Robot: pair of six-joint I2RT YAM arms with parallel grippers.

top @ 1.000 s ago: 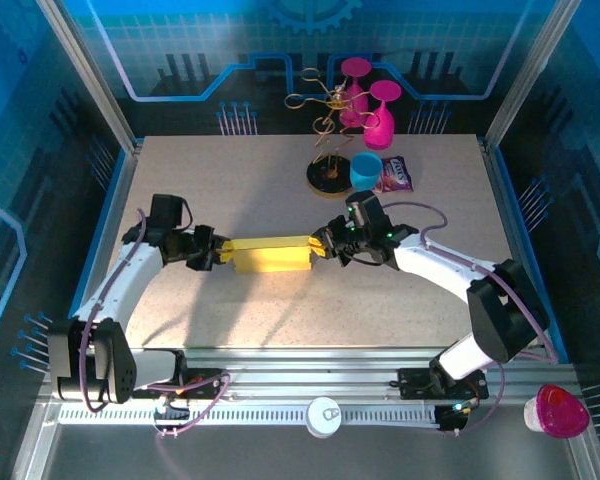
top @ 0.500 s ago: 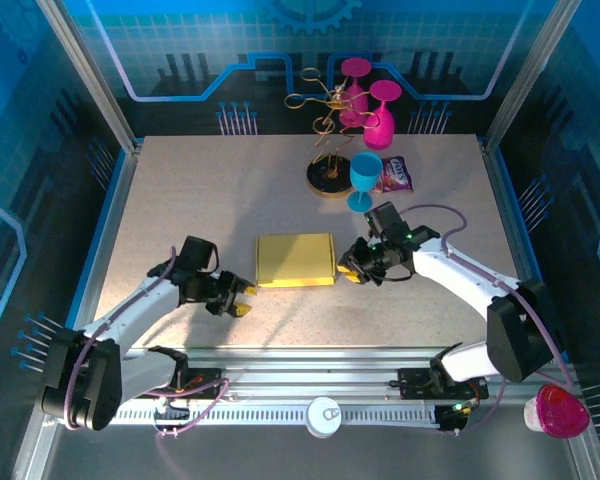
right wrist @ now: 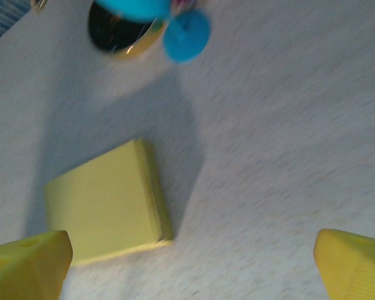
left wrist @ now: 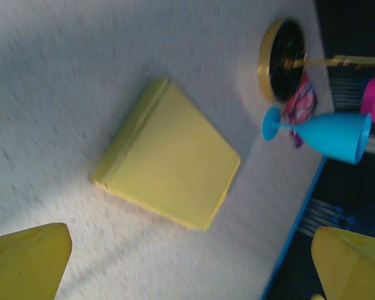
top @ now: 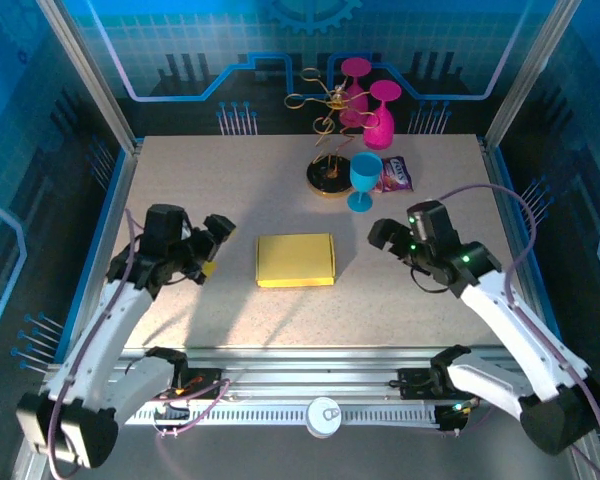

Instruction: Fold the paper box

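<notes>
Box placement first: the paper box (top: 296, 260) lies flat and closed on the table (top: 230, 170), yellow face up, about midway between your two arms and touching neither. Your left gripper (top: 212, 247) hangs to the left of it, well clear, with its jaws spread wide and nothing between them. In the left wrist view its two yellow pads (left wrist: 25, 259) sit at opposite lower corners, and the paper box (left wrist: 169, 159) lies on bare tabletop beyond them. Your right gripper (top: 392, 245) hangs to the right of the box, also apart from it, and is likewise released and empty. Its wrist view is somewhat blurred, but you can make out the yellow pads (right wrist: 353, 262) far apart and the paper box (right wrist: 103, 203) lying ahead and to the left with one thick edge facing the camera. Behind the box, toward the back of the table, a blue goblet (top: 363, 172) stands upright just beside the round base of a gold wire stand (top: 327, 176), with a purple packet (top: 394, 175) lying on its other side. Two pink goblets (top: 375, 105) hang on that stand.
</notes>
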